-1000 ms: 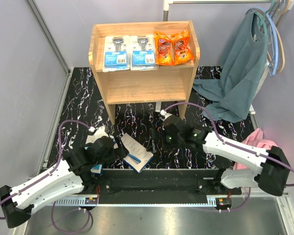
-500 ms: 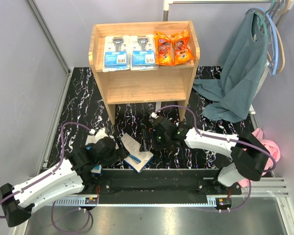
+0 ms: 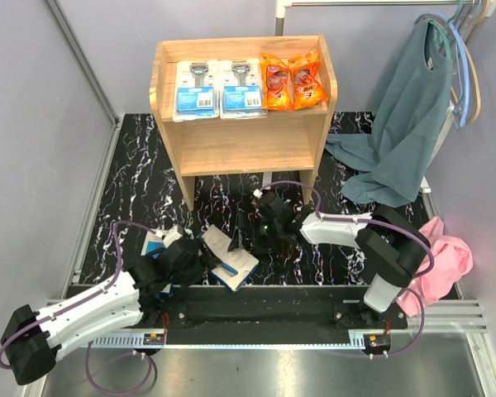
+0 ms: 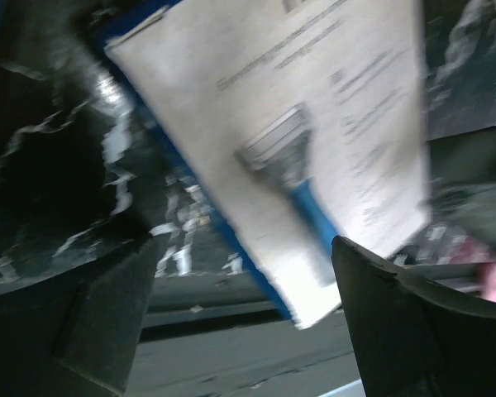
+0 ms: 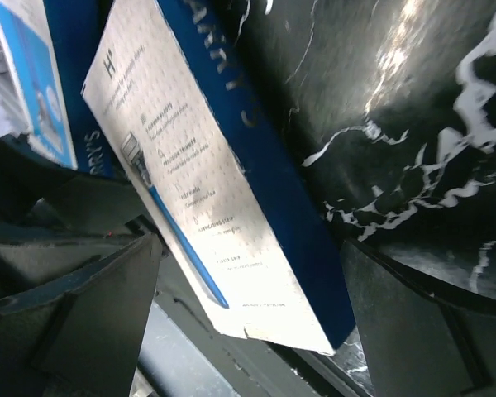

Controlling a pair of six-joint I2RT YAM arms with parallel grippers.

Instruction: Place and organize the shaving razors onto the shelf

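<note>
From my screen the shelf reads as pale natural wood. The two blister packs have bright blue cards behind clear plastic, and the two packets are glossy orange. The flat box is white with a navy edge and pictures a blue-handled razor (its small print looks grey). The table is black marble with white veins. There's a teal cloth and a pink cloth.

The shelf at twelve o'clock is pale, matt wood. The bench is glossy black, white-veined marble-look. The flat box is matt, dimpled card; the orange packets shine; the blisters are clear plastic.
</note>
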